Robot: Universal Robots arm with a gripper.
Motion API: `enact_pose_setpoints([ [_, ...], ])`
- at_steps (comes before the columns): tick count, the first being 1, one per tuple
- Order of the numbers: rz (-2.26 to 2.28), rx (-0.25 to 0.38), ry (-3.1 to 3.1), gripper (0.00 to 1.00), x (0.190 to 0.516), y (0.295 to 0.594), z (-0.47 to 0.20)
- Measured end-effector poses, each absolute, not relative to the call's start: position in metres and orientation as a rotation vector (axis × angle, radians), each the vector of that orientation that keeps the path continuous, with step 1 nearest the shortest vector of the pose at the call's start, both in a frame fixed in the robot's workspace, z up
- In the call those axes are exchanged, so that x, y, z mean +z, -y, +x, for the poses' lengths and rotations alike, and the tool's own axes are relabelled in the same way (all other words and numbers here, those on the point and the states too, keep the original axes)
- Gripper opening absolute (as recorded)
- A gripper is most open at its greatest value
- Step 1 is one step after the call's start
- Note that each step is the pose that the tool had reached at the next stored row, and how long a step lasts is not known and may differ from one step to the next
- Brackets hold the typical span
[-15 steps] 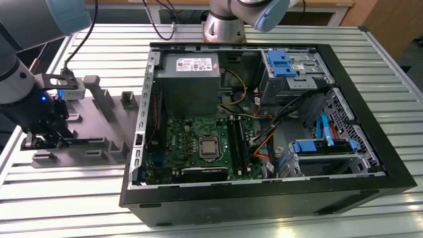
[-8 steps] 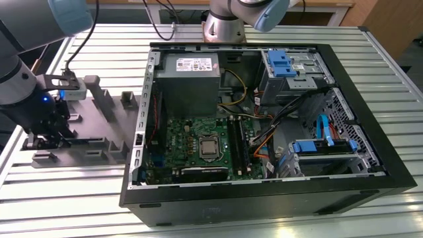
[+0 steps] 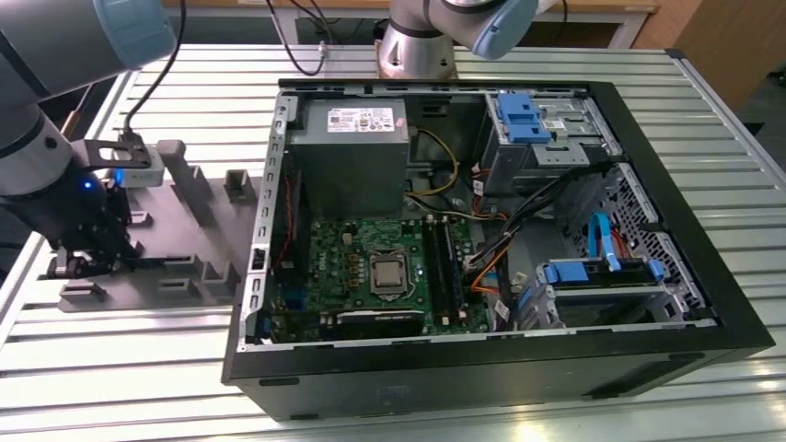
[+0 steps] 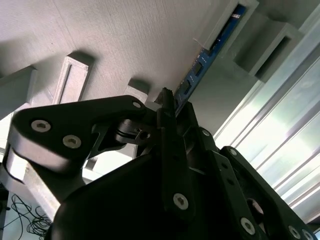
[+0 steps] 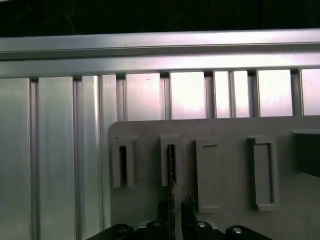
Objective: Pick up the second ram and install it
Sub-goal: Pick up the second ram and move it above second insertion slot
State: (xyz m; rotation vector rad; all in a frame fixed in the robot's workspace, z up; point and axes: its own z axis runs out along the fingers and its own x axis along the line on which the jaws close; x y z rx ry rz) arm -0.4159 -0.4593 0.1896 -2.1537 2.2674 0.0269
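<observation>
The gripper (image 3: 88, 262) is seen low over the grey holder plate (image 3: 202, 244), at the exterior view's left, well apart from the open computer case (image 3: 724, 304). In both wrist views the second ram (image 4: 210, 50) (image 5: 171, 167) is found standing on edge in a slotted holder block (image 5: 171, 142). The stick is straddled by the gripper (image 5: 175, 206), set only narrowly open; a thin gap is seen at one side, so nothing is clamped. Neighbouring blocks (image 5: 207, 172) are kept just beside it, and bare slatted table (image 5: 55, 150) is left beyond the plate's edge.
</observation>
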Motion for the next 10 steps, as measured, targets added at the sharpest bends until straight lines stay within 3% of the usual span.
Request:
enact_pose_setpoints([
  [10, -2.154, 0.027, -2.268, 0.25, 0.1878, 0.4593, -0.4141],
])
